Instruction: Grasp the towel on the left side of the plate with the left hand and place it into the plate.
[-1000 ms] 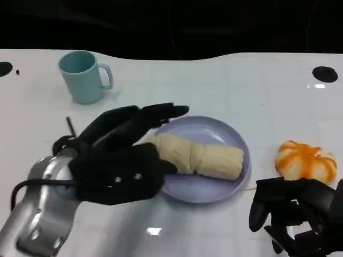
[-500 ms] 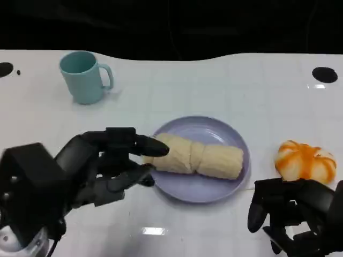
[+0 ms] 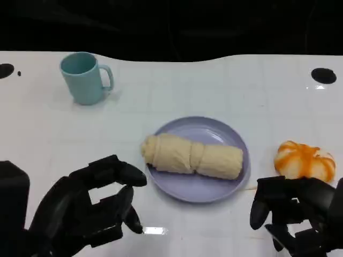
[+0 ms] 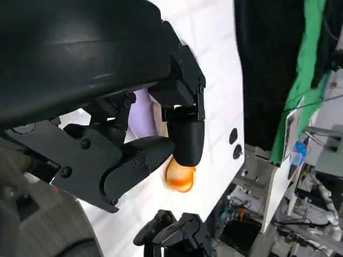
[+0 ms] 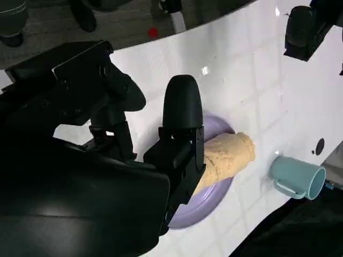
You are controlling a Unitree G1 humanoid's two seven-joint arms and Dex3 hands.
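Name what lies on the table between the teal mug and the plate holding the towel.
Nothing: in the head view, bare white table separates the teal mug from the plate and its towel.

White counter (image 3: 177, 85), faint grid lines. Directly on it: teal mug (image 3: 84, 77), lilac plate (image 3: 199, 184), orange-and-white pumpkin-shaped item (image 3: 304, 159).

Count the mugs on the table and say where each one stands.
1. The teal mug stands at the table's far left, apart from the plate holding the towel.

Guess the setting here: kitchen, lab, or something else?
Likely a robotics lab: a bare white gridded table, staged props such as a rolled beige towel on a lilac plate, and cluttered equipment racks behind.
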